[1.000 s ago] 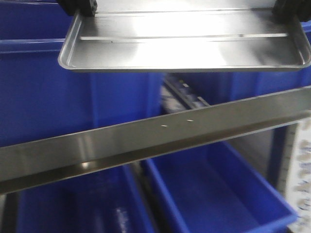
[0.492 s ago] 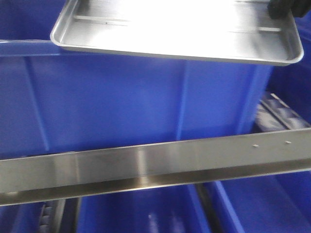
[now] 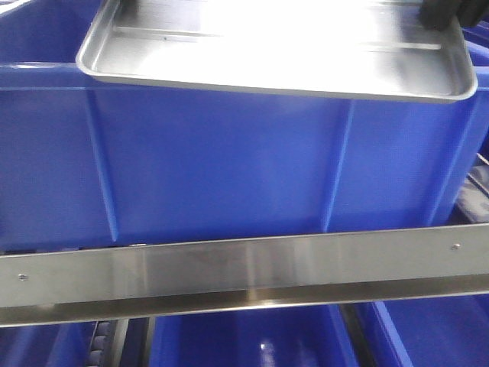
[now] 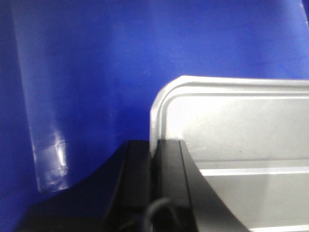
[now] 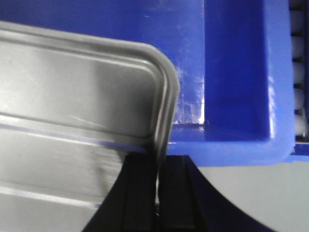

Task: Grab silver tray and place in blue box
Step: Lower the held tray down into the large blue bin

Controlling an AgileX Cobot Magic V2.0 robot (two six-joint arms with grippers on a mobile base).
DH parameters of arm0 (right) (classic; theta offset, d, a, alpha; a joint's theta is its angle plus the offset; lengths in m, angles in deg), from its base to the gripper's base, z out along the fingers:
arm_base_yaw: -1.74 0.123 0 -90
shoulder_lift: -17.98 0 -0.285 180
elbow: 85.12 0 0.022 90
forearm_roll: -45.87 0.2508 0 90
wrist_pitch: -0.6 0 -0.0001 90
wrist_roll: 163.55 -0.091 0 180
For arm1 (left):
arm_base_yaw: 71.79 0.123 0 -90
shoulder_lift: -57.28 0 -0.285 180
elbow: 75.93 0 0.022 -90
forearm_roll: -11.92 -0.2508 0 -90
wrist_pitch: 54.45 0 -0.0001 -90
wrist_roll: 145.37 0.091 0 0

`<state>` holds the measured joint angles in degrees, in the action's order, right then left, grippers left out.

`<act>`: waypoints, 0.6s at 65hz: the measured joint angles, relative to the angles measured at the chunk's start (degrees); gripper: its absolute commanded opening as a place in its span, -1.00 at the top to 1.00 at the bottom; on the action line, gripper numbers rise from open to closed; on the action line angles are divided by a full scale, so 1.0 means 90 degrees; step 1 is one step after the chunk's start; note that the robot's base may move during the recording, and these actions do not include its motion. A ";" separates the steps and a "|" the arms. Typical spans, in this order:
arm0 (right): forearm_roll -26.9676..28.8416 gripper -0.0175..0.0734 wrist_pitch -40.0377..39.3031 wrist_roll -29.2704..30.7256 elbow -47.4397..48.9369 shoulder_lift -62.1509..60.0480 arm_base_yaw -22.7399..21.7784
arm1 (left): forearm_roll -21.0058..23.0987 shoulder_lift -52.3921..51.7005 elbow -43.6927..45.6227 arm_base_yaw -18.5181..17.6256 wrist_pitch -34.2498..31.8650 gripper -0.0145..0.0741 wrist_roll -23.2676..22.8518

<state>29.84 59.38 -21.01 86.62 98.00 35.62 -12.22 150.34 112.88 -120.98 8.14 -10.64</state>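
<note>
- Silver tray [image 3: 275,47] hangs in the air by its two short ends, roughly level, with its near long edge over the near rim of the blue box [image 3: 229,168]; its two lengthwise ribs show across the shiny floor, which glares white under the light.
- Left gripper [image 4: 154,151] is clamped narrow on the tray's [image 4: 241,145] rolled rim close to a rounded corner, one black finger [image 4: 137,179] outside the rim and the other on the tray floor; the blue box [image 4: 87,58] fills the view behind.
- Right gripper [image 5: 158,166] pinches the rim of the opposite end in the same way, just beside a corner of the tray [image 5: 72,96]. That corner sits over the open inside of the blue box [image 5: 231,72], with the box's end wall and thick rim just to its right. Whether tray and box touch cannot be told.
- From the front view, only a dark edge of the right gripper [image 3: 451,11] shows at the top right.
- A brushed steel rail [image 3: 244,267] runs across in front of the box, below the tray, with a small screw head [image 3: 455,247] near each end.
- Under the rail lie lower blue bins [image 3: 252,340].
- White rollers [image 5: 299,72] line up outside the box's end wall.
</note>
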 measured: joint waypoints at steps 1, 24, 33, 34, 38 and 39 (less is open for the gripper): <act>0.0000 0.49 0.0000 0.0000 0.0000 0.0000 0.0000 | 0.0000 0.0000 0.0000 0.0000 0.0000 0.91 0.0000; 0.0000 0.49 0.0000 0.0000 0.0000 0.0000 0.0000 | 0.0000 0.0000 0.0000 0.0000 -0.0012 0.91 0.0000; -0.0012 0.49 0.0011 0.0000 0.0000 0.0000 0.0000 | 0.0000 0.0000 0.0002 0.0000 -0.0115 0.91 0.0000; -0.0012 0.49 0.0011 0.0000 0.0000 0.0000 0.0000 | 0.0000 0.0000 0.0002 0.0000 -0.0123 0.91 0.0000; -0.0039 0.49 0.0032 0.0000 0.0000 0.0000 0.0000 | -0.0011 0.0000 0.0002 0.0000 -0.0194 0.91 0.0000; -0.0039 0.49 0.0032 0.0000 0.0000 0.0000 0.0000 | -0.0011 0.0000 0.0002 0.0000 -0.0210 0.91 0.0000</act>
<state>29.48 59.67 -21.01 86.62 98.00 35.62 -12.33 150.34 112.90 -120.98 6.24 -10.64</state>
